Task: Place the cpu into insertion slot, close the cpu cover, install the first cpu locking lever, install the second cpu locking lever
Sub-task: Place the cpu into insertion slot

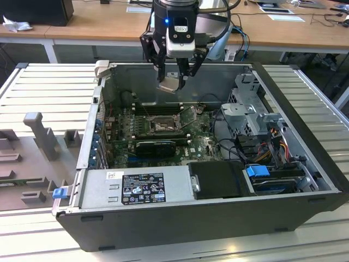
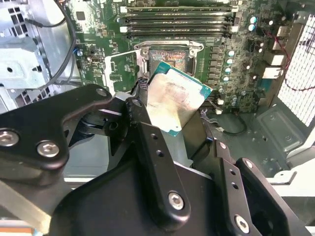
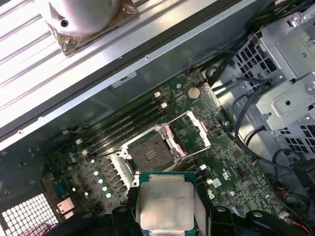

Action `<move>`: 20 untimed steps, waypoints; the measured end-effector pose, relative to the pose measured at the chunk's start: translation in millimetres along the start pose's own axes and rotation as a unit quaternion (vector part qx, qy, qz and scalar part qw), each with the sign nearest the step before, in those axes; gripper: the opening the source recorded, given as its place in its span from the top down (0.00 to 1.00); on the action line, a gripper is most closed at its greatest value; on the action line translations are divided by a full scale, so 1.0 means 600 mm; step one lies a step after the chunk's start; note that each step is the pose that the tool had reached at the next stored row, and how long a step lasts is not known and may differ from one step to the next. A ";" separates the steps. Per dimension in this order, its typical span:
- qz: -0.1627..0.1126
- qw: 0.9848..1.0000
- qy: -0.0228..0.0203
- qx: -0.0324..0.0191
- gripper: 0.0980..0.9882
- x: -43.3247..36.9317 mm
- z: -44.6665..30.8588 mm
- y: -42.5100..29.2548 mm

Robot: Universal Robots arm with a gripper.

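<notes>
The cpu [image 2: 174, 101] is gripped by its edges between the fingers [image 2: 147, 137] of the gripper [image 1: 173, 81]. It is held in the air, silvery face showing in both wrist views, above the green motherboard [image 1: 204, 144] inside the open computer case [image 1: 180, 218]. Beneath it the insertion slot [image 3: 149, 153] lies bare. The cpu cover [image 3: 189, 132] is swung open just beside the slot.

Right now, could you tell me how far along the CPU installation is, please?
Nothing is finished yet. In hand: the gripper holds the cpu above the open case. The insertion slot is empty and the cpu cover stands open beside it, so seating, closing and locking all remain.
</notes>
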State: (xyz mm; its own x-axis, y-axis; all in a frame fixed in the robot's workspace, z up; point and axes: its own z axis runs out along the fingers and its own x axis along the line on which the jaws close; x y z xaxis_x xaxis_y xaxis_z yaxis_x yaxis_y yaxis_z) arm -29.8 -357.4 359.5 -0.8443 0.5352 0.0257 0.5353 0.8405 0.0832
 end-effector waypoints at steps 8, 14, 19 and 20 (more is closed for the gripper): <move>0.072 0.997 -0.006 -0.002 0.52 0.000 0.001 0.000; 0.104 0.995 -0.009 -0.003 0.52 0.000 0.003 0.000; 0.105 0.994 -0.009 -0.003 0.52 0.000 0.010 -0.001; 0.105 0.994 -0.009 -0.003 0.52 0.000 0.011 -0.001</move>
State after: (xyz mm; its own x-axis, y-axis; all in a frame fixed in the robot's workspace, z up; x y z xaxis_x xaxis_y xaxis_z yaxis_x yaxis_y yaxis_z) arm -29.8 -357.5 352.7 -0.7127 0.7010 0.0258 0.7003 0.7089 0.0834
